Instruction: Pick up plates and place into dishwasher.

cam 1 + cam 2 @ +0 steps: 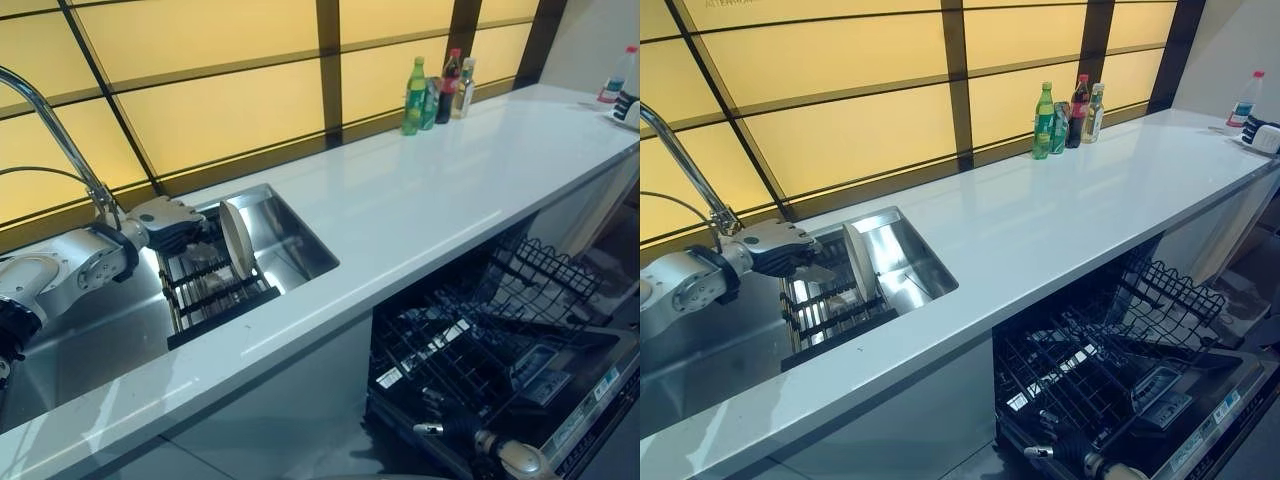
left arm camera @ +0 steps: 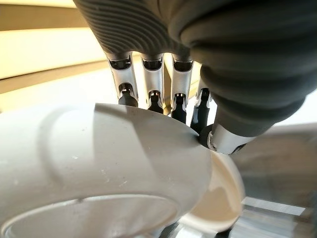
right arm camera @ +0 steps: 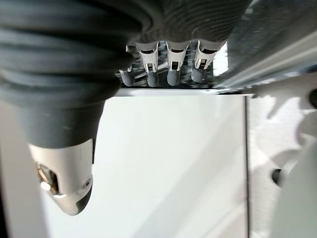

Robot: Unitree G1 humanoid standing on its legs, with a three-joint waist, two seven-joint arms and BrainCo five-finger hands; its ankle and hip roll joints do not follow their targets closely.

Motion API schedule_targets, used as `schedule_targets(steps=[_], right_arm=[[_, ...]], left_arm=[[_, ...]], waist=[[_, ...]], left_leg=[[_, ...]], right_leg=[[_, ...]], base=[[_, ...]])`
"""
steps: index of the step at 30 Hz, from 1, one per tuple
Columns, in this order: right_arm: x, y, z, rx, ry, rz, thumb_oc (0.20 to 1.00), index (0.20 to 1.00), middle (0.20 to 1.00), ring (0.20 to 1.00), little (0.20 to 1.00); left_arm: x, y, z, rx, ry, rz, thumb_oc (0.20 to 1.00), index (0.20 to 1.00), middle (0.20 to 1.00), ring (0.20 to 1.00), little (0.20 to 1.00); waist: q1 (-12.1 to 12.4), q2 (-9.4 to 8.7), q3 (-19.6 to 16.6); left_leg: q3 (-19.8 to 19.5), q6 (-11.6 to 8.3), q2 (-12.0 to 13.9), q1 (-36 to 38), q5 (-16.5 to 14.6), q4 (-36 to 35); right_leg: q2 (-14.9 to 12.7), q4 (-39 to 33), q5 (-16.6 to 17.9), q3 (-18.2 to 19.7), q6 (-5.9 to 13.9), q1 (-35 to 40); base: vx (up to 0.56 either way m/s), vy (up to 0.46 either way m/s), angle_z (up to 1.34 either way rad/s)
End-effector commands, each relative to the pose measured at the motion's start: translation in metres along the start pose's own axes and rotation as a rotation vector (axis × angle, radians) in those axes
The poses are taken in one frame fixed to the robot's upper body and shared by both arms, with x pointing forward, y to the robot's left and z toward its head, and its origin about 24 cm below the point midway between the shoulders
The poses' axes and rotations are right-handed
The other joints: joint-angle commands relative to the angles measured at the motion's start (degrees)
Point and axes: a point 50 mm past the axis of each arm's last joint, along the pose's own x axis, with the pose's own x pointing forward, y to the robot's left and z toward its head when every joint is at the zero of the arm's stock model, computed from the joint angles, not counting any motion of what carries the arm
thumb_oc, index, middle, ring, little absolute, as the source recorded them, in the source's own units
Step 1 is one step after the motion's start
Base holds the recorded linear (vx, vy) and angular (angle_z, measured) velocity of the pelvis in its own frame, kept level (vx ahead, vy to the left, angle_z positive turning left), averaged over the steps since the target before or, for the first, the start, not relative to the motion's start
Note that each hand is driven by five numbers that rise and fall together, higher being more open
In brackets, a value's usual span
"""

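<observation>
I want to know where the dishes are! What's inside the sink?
In the sink a dark rack holds a plate on edge; the left hand grips another dish beside it. The hand covers the rack behind it.

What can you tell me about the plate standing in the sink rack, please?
The plate is round, off-white and smooth, like glazed ceramic, with a raised rim around a shallow well. It stands on edge in the dark wire rack inside the steel sink. The left hand is beside it: in the left wrist view the fingers reach over the rim of another, nearer dish and the thumb presses its near side.
</observation>
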Motion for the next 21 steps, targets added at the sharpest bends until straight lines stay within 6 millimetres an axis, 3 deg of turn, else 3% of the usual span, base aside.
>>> schedule_targets(steps=[1,10,14,18,21], right_arm=[[0.009,-0.001,0.032,-0.021,-0.159,0.018,1.0,1.0,1.0,1.0,1.0],[0.009,0.001,0.042,-0.011,-0.2,0.076,1.0,1.0,1.0,1.0,1.0],[-0.001,0.003,0.078,-0.017,-0.386,0.221,1.0,1.0,1.0,1.0,1.0],[-0.019,-0.018,0.115,-0.056,-0.559,0.17,1.0,1.0,1.0,1.0,1.0],[-0.03,-0.03,0.129,-0.08,-0.631,0.139,1.0,1.0,1.0,1.0,1.0]], left_arm=[[-0.015,0.054,-0.031,0.057,0.112,0.178,0.2,0.2,0.2,0.2,0.2],[-0.014,0.064,-0.028,0.056,0.11,0.177,0.2,0.2,0.2,0.2,0.2],[-0.022,0.058,-0.033,0.027,0.138,0.197,0.2,0.2,0.2,0.2,0.2],[-0.034,0.046,-0.042,0.002,0.18,0.204,0.2,0.2,0.2,0.2,0.2],[-0.038,0.037,-0.044,-0.002,0.194,0.174,0.2,0.2,0.2,0.2,0.2]], waist=[[0.4,-0.15,0.6],[0.2,-0.14,0.2],[0.3,-0.53,0.4],[0.5,-0.78,0.5],[0.1,-0.81,0.5]], left_leg=[[3.0,4.14,-6.0,-0.4,-3.4,0.5],[3.4,4.14,-5.8,-0.1,-3.5,0.5],[3.3,4.08,-5.8,-0.1,-3.3,0.5],[3.2,4.13,-5.8,-0.2,-3.2,0.5],[3.5,4.18,-5.7,-0.1,-3.2,0.5]], right_leg=[[-2.3,0.3,-3.8,0.6,6.47,2.0],[-2.2,0.3,-3.7,0.7,6.38,2.2],[-2.2,0.3,-3.7,0.6,6.31,2.2],[-2.2,0.3,-3.5,0.7,6.35,2.1],[-2.2,0.3,-3.5,0.7,6.39,2.0]], base=[[0.0,0.0,0.0],[0.0,0.0,0.0],[0.0,0.0,0.0],[0.0,0.0,0.0],[0.0,0.0,0.0]])
